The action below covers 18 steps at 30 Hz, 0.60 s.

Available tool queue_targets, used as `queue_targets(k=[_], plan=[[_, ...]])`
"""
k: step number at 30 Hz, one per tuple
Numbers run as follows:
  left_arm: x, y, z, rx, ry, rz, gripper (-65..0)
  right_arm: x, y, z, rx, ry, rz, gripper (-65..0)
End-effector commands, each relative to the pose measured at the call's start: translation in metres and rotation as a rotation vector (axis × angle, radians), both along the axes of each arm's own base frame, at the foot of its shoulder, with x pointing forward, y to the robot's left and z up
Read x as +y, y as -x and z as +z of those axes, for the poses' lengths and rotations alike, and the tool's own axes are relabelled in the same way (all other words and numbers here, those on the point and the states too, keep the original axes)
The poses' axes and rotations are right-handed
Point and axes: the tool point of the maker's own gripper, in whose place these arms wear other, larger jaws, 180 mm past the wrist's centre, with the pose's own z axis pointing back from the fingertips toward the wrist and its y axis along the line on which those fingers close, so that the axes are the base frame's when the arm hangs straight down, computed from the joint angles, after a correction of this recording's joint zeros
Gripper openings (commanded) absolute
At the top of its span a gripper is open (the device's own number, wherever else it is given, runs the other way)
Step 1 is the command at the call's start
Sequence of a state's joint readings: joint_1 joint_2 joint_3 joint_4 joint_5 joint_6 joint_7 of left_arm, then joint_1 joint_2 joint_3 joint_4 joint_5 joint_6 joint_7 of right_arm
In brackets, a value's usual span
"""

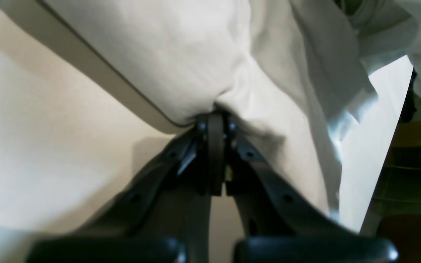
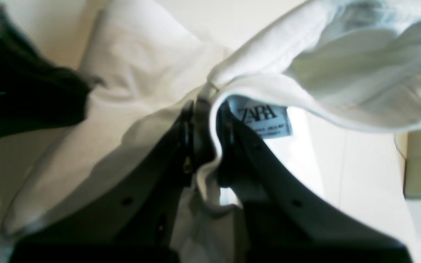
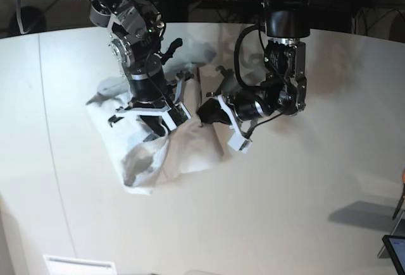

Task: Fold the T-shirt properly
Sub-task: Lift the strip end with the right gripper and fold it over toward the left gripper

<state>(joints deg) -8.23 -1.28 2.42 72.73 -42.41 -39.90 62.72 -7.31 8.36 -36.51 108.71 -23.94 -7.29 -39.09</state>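
The white T-shirt (image 3: 158,155) lies bunched on the table's middle left, partly lifted between both arms. My right gripper (image 3: 155,126) is shut on the T-shirt's neck hem; in the right wrist view the hem runs between the shut fingers (image 2: 205,109), beside a Zara label (image 2: 265,118), with the T-shirt (image 2: 141,73) spread behind. My left gripper (image 3: 205,112) is shut on a pinch of T-shirt fabric close to the right one. In the left wrist view, the gripper (image 1: 216,120) holds the T-shirt (image 1: 181,54) raised, casting a shadow on the table.
The off-white table (image 3: 285,193) stretches to the front and right. Its edge (image 1: 386,157) shows in the left wrist view, with brown shelving (image 1: 411,175) beyond. A screen corner (image 3: 395,250) sits at the front right. The other arm (image 2: 20,87) shows dark in the right wrist view.
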Motion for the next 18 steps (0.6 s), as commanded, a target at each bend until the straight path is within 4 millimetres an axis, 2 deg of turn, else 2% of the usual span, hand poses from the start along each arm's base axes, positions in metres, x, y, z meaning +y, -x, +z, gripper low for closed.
queue_targets(k=[1, 9, 13, 18], plan=[[0.0, -0.005, 0.005, -0.018, -0.009, -0.009, -65.0, 0.0, -0.008, 0.016, -0.066, -0.016, -0.011, -62.8], [0.002, -0.007, 0.007, -0.021, -0.007, -0.001, -65.0, 0.0, -0.005, 0.015, -0.061, -0.024, -0.02, -39.8], [0.004, -0.008, 0.007, -0.023, -0.009, 0.001, -65.0, 0.001, 0.0, 0.012, -0.048, -0.032, -0.02, -34.7], [0.006, -0.01, 0.008, -0.026, -0.012, 0.005, -65.0, 0.003, 0.009, 0.023, -0.061, -0.067, -0.017, -34.2]])
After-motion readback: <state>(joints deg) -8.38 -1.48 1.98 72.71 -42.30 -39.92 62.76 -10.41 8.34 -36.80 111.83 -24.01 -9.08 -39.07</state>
